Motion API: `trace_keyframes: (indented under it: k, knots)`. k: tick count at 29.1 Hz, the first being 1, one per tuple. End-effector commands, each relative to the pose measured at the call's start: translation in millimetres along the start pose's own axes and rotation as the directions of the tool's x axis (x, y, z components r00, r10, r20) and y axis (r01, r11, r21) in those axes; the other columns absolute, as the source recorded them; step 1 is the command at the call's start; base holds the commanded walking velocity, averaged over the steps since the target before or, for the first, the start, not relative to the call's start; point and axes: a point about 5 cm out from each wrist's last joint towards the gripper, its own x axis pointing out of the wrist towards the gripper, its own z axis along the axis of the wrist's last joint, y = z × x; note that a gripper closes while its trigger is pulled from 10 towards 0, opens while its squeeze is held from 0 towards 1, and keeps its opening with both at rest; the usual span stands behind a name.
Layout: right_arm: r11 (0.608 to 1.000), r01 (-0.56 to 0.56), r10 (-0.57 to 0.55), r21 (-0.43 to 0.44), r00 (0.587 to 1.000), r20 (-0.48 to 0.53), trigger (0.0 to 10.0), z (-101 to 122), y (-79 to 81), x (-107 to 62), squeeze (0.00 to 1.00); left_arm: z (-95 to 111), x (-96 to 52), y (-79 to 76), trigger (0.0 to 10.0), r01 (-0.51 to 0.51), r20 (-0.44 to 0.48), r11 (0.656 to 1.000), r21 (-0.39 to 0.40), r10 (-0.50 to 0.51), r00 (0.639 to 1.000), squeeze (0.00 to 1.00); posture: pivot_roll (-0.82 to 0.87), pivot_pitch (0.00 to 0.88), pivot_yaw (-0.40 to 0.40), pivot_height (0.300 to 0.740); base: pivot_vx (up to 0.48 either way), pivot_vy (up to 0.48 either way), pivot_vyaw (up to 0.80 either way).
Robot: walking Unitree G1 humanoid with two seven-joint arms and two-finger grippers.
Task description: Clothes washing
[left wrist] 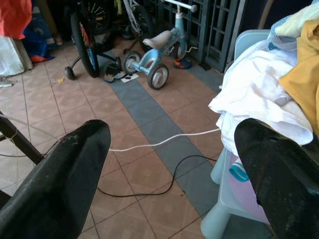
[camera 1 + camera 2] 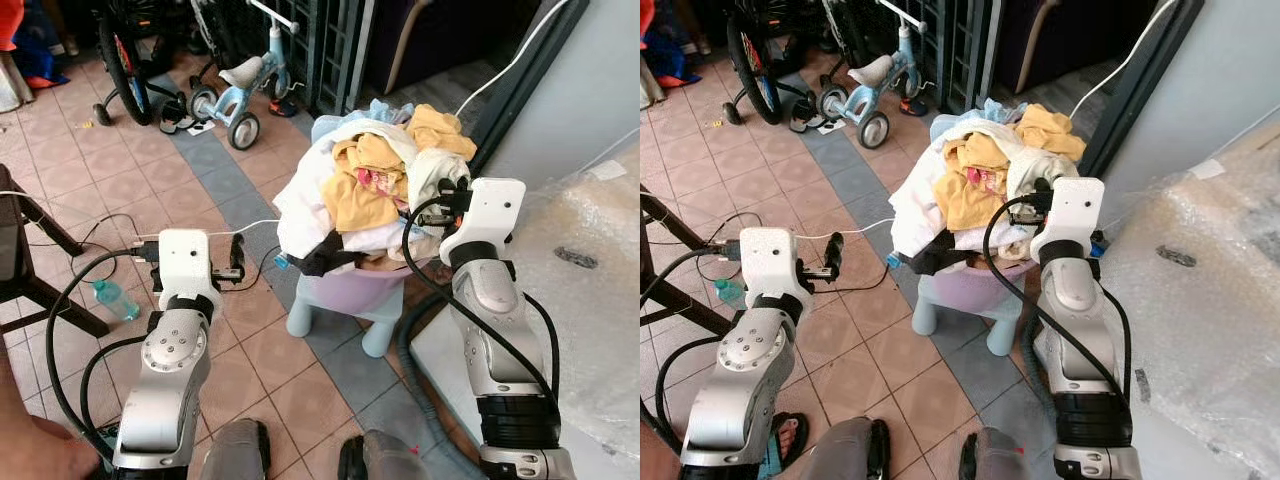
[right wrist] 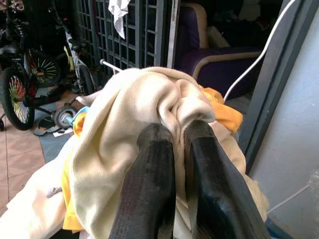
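My right pincer (image 3: 182,144) pinched on a cream cloth (image 3: 144,109) atop the pile (image 2: 370,190) | left pincer (image 1: 174,164) apart, beside pile | cloth soft, light (likely snags neighbours); grip a bunched fold

Heaped laundry (image 2: 372,185) blocks right; tiled floor (image 2: 120,180) left lies open.

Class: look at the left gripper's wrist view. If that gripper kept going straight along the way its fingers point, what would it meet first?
Probably the blue balance bike or the gate behind it, with the left gripper open and the laundry pile off to one side. Depth is hard to judge.
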Motion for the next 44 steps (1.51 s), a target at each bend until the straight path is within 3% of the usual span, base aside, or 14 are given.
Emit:
trace_keyframes:
  k: [1,7,14,19,34,41,44]
  knots:
    - [0.999,0.050,-0.050,-0.014,0.999,-0.002,10.0,-1.0,-11.8,-1.3,0.00,10.7,1.7,-8.1,10.0,0.053,0.051,0.999,-0.011,-0.052,0.997,0.00,0.03,0.158,-0.017,0.740,0.000,0.000,-0.80]
    - [0.998,0.059,-0.059,-0.025,0.998,0.007,10.0,-2.2,-10.1,0.2,0.00,12.2,0.6,-16.2,10.0,0.116,0.072,0.993,-0.031,-0.113,0.991,0.00,0.03,0.147,-0.013,0.740,0.000,0.000,-0.80]
    - [0.996,0.080,-0.079,-0.031,0.996,0.030,10.0,4.1,-14.5,8.6,0.00,12.4,2.0,-17.9,10.0,0.121,0.081,0.991,-0.051,-0.117,0.990,0.00,0.03,0.135,-0.019,0.740,0.000,0.000,-0.80]
    - [0.992,0.110,-0.106,-0.054,0.991,0.080,10.0,15.4,-22.8,22.2,0.00,14.6,3.2,-18.9,10.0,0.132,0.093,0.990,-0.056,-0.126,0.988,0.00,0.03,0.143,-0.017,0.740,0.287,0.000,-0.80]
    - [0.986,0.143,-0.132,-0.080,0.982,0.131,10.0,25.3,-32.8,29.6,0.00,12.9,2.2,-21.8,10.0,0.150,0.095,0.986,-0.066,-0.143,0.985,0.00,0.03,0.142,-0.015,0.740,0.326,0.000,-0.80]
    - [0.978,0.184,-0.166,-0.099,0.972,0.164,10.0,31.9,-44.2,36.1,0.00,7.1,3.2,-21.5,10.0,0.127,0.057,0.990,-0.057,-0.124,0.991,0.00,0.03,0.136,-0.011,0.740,0.036,0.000,-0.80]
    - [0.969,0.217,-0.191,-0.117,0.961,0.198,10.0,42.5,-55.6,47.1,0.00,5.3,3.0,-21.1,10.0,0.121,0.050,0.992,-0.048,-0.118,0.992,0.00,0.04,0.131,-0.009,0.740,0.000,0.000,-0.80]
